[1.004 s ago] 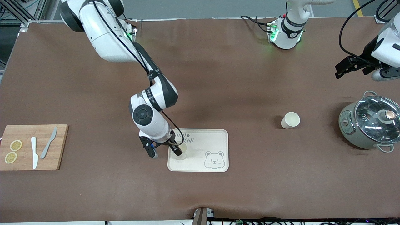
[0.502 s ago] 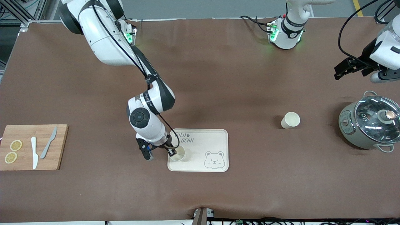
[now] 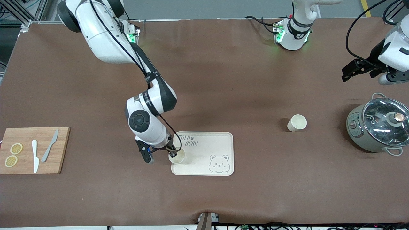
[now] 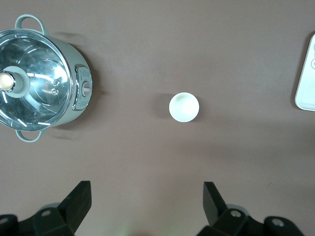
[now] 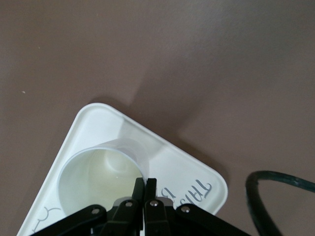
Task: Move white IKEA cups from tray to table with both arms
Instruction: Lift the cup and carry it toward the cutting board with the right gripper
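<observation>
Your right gripper (image 3: 173, 154) has just clenched on the cup (image 3: 177, 157) rim over the tray (image 3: 220, 138), seemingly lifting; left gripper (image 4: 145, 206) waits spread wide.

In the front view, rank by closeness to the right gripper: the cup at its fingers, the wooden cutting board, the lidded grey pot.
1. Cream-white cup, pinched at its rim by the right gripper, over the tray's edge.
2. Wooden cutting board, at the right arm's end of the table.
3. Grey pot with glass lid, at the left arm's end.
</observation>
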`<state>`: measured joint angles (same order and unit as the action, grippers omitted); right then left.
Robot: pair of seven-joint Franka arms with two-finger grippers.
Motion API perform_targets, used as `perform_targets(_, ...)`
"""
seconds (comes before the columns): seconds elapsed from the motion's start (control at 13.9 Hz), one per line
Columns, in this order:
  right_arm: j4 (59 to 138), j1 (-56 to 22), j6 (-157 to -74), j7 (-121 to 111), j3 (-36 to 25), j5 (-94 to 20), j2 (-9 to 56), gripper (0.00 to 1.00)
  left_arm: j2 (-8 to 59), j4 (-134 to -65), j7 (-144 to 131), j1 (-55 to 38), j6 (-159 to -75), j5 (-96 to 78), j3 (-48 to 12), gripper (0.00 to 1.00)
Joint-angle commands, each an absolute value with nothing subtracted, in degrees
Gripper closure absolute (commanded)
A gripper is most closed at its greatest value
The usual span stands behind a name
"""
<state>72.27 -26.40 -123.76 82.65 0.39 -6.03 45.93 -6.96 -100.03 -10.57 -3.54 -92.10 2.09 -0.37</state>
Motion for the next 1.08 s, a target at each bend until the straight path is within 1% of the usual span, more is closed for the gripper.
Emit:
perform_targets(0.0, 71.9, -21.6, -115.5, 78.9, 4.0, -5.7, 41.1, 1.00, -7.6, -100.2, -9.9, -3.8, -92.2, 0.7, 0.0, 0.00)
perform_targets(0.07, 72.9, -20.1, -111.6, 73.6, 4.5, -5.6, 38.4, 1.00, -7.6, -100.2, -9.9, -3.8, -92.2, 0.7, 0.0, 0.00)
perform_targets(0.14, 76.2, -19.6, -108.9, 67.6, 4.2, -5.5, 35.8, 1.00, -7.6, -100.3, -9.9, -3.8, -92.2, 0.7, 0.0, 0.00)
perform_targets(0.36, 92.8, -13.5, -110.8, 49.2, 4.0, -5.4, 24.6, 1.00, -7.8, -100.2, -9.9, -3.8, -92.2, 0.7, 0.0, 0.00)
perform_targets(0.43, 96.6, -11.2, -110.8, 43.9, 4.0, -5.4, 22.6, 1.00, -7.7, -100.2, -9.9, -3.8, -92.2, 0.7, 0.0, 0.00)
perform_targets(0.5, 99.7, -9.5, -111.0, 39.3, 3.9, -5.0, 21.0, 1.00, -7.6, -100.2, -9.9, -3.8, -92.3, 0.7, 0.0, 0.00)
perform_targets(0.65, 107.0, -5.2, -114.5, 28.5, 3.9, -4.7, 17.3, 1.00, -7.3, -100.2, -9.9, -3.9, -92.5, 0.7, 0.0, 0.00)
perform_targets(1.0, 112.1, 1.5, -115.3, 17.9, 3.8, -4.1, 16.3, 1.00, -7.2, -100.2, -9.9, -3.9, -92.5, 0.7, 0.0, 0.00)
